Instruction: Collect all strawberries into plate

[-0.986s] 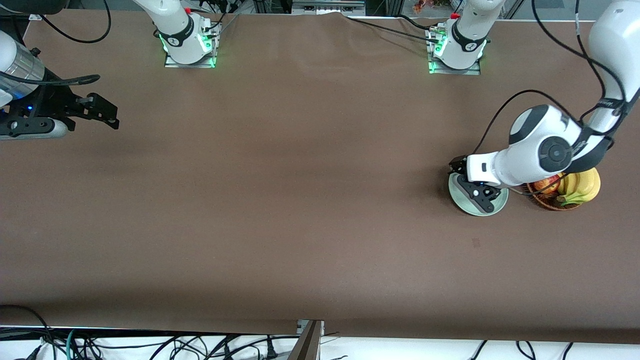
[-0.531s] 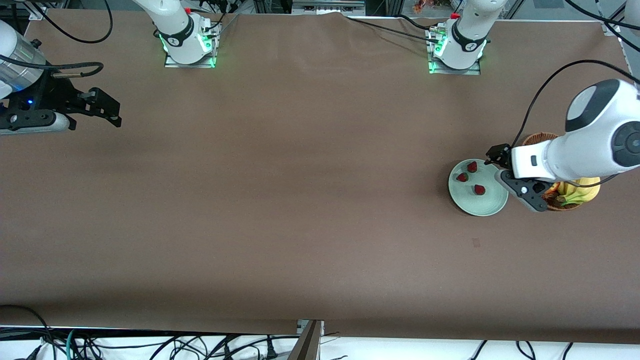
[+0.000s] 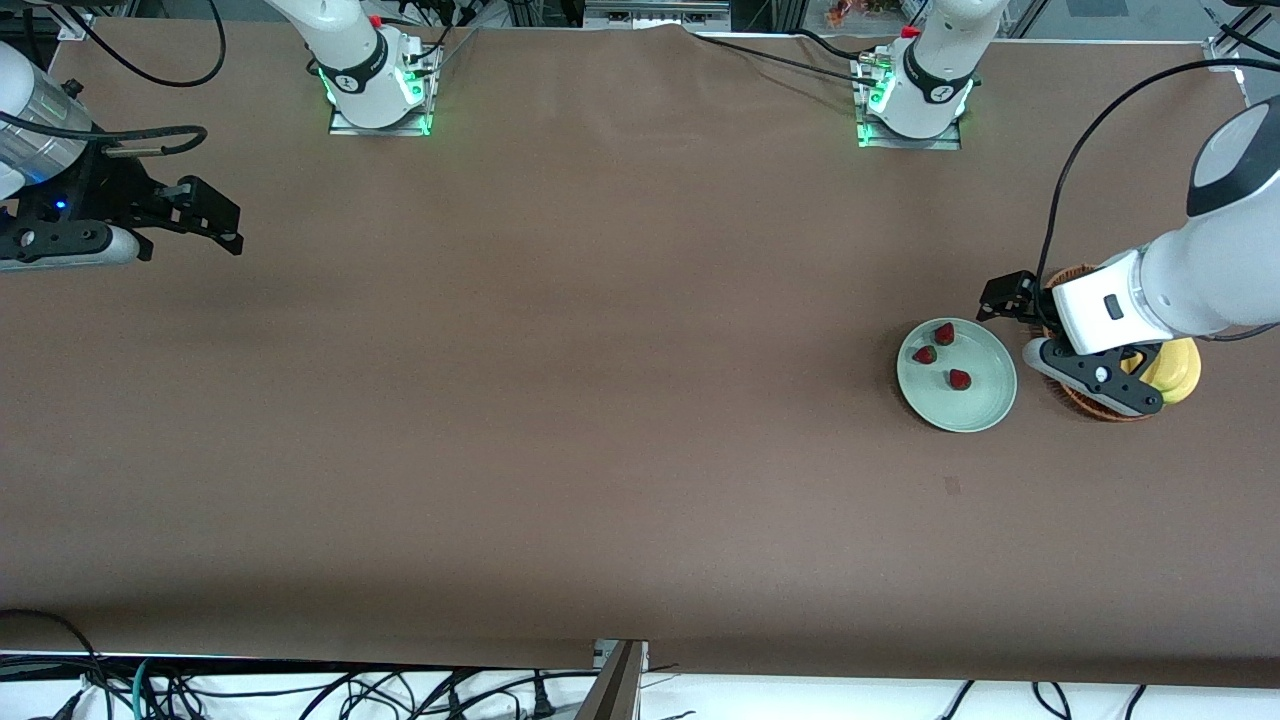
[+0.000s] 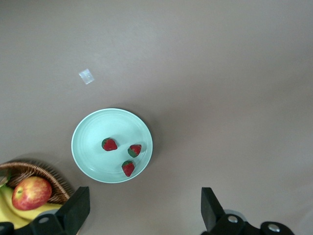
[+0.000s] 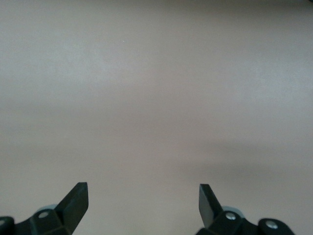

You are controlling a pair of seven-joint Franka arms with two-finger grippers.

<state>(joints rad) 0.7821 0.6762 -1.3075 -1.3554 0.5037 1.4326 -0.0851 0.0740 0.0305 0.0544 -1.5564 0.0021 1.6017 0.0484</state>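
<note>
Mint-green and shallow, the plate (image 3: 956,375) sits on the brown surface (image 3: 600,400) toward my left arm's end. It holds all three strawberries (image 3: 959,379), each lying apart from the others. One berry lies nearest the front camera. The other two sit farther back, close to the rim. In my left wrist view the same three strawberries (image 4: 128,167) show against the plate (image 4: 88,147), none touching, none on the bare surface. I judge the collecting done, since I see no berry anywhere off the dish.

Just beside the plate stands the wicker basket (image 3: 1085,400), with a banana (image 3: 1175,370) showing in it and a red apple (image 4: 31,192) visible from my wrist. That apple is no part of the job, so it stays put.

My left gripper (image 3: 1005,300) hangs over the gap between plate and basket, fingers spread wide and holding nothing. Up and clear of the dish, it leaves the berries undisturbed and in plain sight.

My right gripper (image 3: 215,220) waits over the right arm's end of the surface, well apart from everything, fingers parted and empty. Its own camera shows only bare surface below.
</note>
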